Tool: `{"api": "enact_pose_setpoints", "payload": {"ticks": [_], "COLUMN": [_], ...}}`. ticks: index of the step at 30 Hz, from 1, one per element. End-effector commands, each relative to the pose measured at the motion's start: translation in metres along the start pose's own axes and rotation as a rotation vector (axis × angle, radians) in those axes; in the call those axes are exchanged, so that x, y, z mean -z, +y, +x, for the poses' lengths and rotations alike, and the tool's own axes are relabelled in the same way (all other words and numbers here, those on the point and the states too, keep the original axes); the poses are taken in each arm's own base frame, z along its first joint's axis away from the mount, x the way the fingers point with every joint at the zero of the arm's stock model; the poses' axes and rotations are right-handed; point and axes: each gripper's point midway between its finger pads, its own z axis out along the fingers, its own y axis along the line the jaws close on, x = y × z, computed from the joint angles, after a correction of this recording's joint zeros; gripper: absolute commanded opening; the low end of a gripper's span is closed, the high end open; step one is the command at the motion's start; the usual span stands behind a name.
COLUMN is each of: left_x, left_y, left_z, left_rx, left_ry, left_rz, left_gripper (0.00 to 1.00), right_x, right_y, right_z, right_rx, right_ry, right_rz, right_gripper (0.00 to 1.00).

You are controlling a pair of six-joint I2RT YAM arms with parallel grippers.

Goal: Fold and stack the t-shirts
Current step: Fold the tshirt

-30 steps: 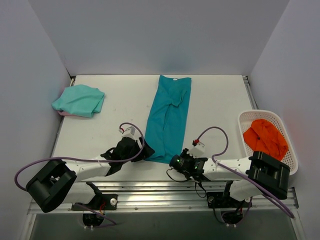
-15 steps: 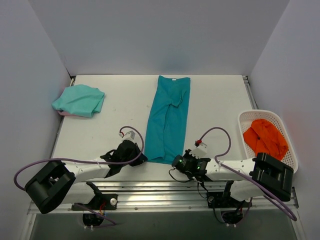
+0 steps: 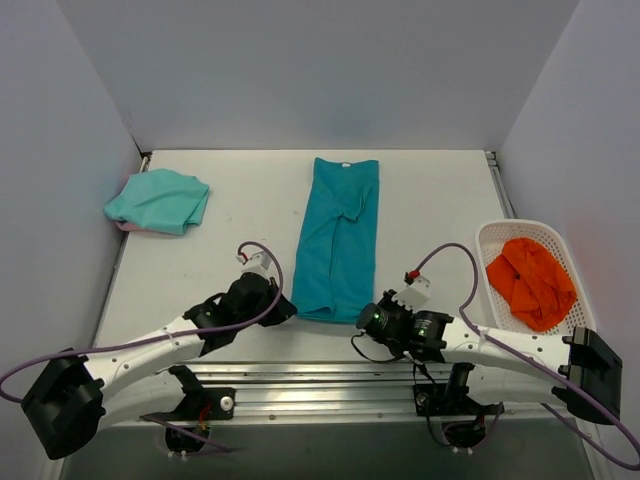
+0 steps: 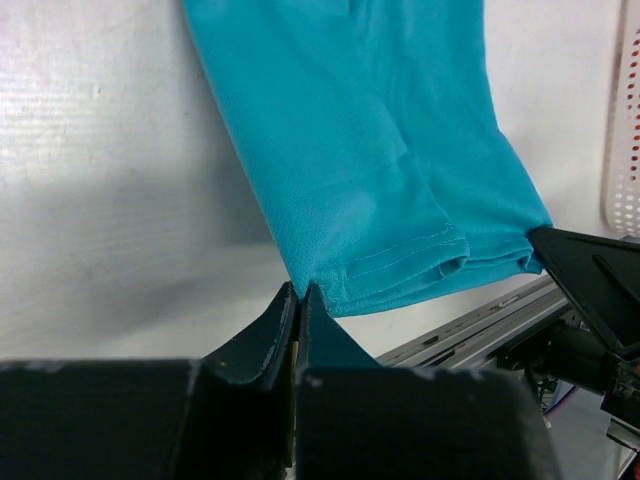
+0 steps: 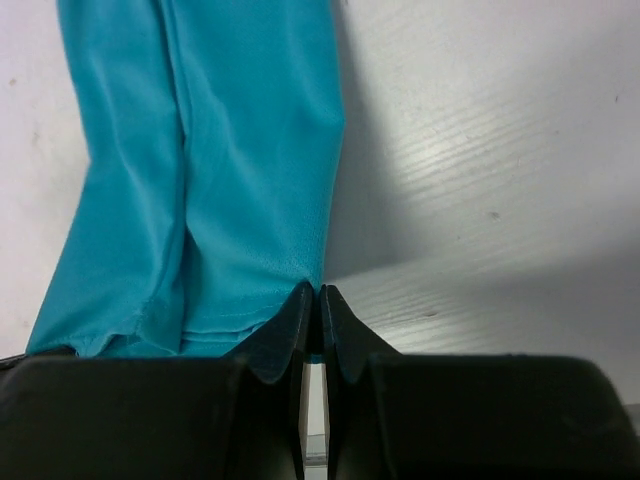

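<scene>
A deep teal t-shirt (image 3: 338,238) lies folded into a long narrow strip down the middle of the table, collar at the far end. My left gripper (image 3: 283,308) is shut on the near left corner of its hem; the left wrist view shows the jaws (image 4: 301,290) pinching the teal cloth (image 4: 370,150). My right gripper (image 3: 366,318) is shut on the near right corner, its tips (image 5: 320,290) closed on the hem edge of the shirt (image 5: 210,170). A paler mint t-shirt (image 3: 158,200) lies bunched at the far left.
A white basket (image 3: 520,225) holding an orange cloth (image 3: 530,278) stands at the table's right edge. A metal rail (image 3: 330,380) runs along the near edge under both arms. Grey walls close in the left, back and right sides.
The left gripper has closed from wide open onto the hem corner, and the right has closed fully too. Both arms have stretched out higher, and the near hem has shifted slightly.
</scene>
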Motion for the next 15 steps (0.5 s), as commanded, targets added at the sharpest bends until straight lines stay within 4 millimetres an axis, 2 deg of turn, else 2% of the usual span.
{"api": "enact_pose_setpoints", "payload": {"ticks": [1,2,3,5,6,8,9,11,12,15], "left_x": [0.005,0.004,0.004,-0.003,-0.005,-0.015,-0.016,-0.027,-0.031,-0.041], "left_y": [-0.009,-0.012,-0.024,-0.029,-0.042,-0.046,-0.058,-0.059,-0.059,-0.065], "left_z": [-0.019,-0.023,-0.032,-0.038,-0.049,-0.055,-0.070,-0.078,-0.087,-0.112], "left_rx": [-0.054,-0.060,-0.074,-0.093,-0.095,-0.116,-0.111,-0.127,-0.123,-0.122], "left_ry": [-0.030,-0.034,-0.048,-0.047,-0.064,-0.059,-0.083,-0.084,-0.094,-0.125], "left_rz": [-0.041,-0.042,-0.026,-0.035,-0.016,-0.034,-0.017,-0.033,-0.041,-0.054], "left_gripper": [0.02,0.02,0.02,0.02,0.02,0.02,0.02,0.02,0.02,0.02], "right_x": [0.009,0.011,0.007,0.003,-0.001,-0.010,-0.014,-0.019,-0.022,-0.029], "right_y": [-0.003,0.004,0.003,0.003,0.008,0.008,0.015,0.016,0.024,0.029], "right_z": [-0.031,-0.036,-0.043,-0.053,-0.057,-0.073,-0.079,-0.095,-0.101,-0.118], "right_rx": [0.068,0.064,0.079,0.101,0.108,0.127,0.127,0.144,0.138,0.156], "right_ry": [-0.116,-0.132,-0.167,-0.200,-0.212,-0.249,-0.264,-0.300,-0.314,-0.348], "right_rz": [0.046,0.042,0.066,0.100,0.113,0.158,0.163,0.196,0.197,0.229], "right_gripper": [0.00,0.00,0.00,0.00,0.00,0.00,0.00,0.00,0.00,0.00]}}
